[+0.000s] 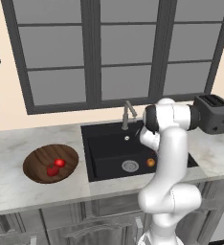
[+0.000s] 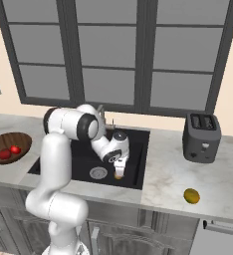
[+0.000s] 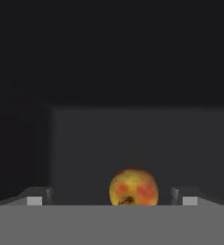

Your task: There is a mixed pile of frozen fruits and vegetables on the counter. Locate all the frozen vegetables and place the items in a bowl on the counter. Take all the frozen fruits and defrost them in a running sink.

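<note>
The setting is a kitchen counter (image 1: 18, 186) of pale marble under a dark-framed window, with a black sink (image 1: 109, 139) set into it.

**Jaws.** In the hand view the two fingertips (image 3: 35, 200) stand wide apart, clear of the orange fruit (image 3: 133, 187) lying between them on the sink floor. The gripper (image 2: 119, 172) is released and grips nothing.

**Step in hand.** This appears to be the release of the orange fruit into the sink. To finish it well, lift straight up out of the sink so that neither fingertip nudges the fruit (a round piece will likely roll on the flat floor).

**Outward from the sink.**
- The orange fruit rests just beside the drain (image 1: 130, 166), on the toaster side.
- The faucet (image 1: 128, 114) stands at the sink's back edge; no running water can be made out.
- The bowl (image 1: 37, 162), on the counter beside the sink away from the toaster (image 2: 201, 135), holds both red pieces (image 1: 56, 166).
- The yellow-green fruit (image 2: 191, 195) lies on the counter well apart from the sink, in front of the toaster. Judged from this, it is the last piece to fetch.
</note>
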You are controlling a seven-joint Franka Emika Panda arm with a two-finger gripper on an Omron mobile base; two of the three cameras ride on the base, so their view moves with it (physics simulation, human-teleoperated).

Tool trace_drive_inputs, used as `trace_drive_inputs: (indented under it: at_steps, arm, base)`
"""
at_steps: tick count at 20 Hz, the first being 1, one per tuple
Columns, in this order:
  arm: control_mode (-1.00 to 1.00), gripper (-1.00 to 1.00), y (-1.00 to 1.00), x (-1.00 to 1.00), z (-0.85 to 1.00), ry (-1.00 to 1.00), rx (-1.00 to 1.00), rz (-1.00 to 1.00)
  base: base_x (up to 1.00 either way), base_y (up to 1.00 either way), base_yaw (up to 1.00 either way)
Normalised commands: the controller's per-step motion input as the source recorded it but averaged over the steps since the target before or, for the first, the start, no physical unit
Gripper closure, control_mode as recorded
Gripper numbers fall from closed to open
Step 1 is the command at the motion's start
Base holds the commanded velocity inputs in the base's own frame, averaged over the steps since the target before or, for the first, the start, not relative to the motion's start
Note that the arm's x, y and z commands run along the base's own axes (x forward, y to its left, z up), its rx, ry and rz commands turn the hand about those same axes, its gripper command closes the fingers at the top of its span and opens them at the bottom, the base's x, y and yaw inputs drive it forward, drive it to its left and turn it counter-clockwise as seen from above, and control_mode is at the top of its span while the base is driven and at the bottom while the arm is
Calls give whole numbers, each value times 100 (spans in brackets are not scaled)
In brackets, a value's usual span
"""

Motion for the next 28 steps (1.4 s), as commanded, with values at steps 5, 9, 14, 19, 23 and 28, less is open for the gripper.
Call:
trace_drive_inputs:
  at_steps: [5, 9, 14, 19, 23, 28]
  arm:
    - [-100, -100, -15, -31, 30, -10, -5, 3]
    - [-100, -100, -2, -24, 50, -12, -9, 0]
    - [-100, -100, 0, -13, 58, -11, -9, 0]
    - [-100, -100, -5, -10, 58, -9, -8, 0]
    - [-100, -100, -7, -12, 56, -8, -6, 1]
    - [-100, -100, -5, -17, 56, -2, -1, 1]
  base:
    - [0, 0, 0]
    - [0, 0, 0]
    - [0, 0, 0]
    - [0, 0, 0]
    - [0, 0, 0]
    - [0, 0, 0]
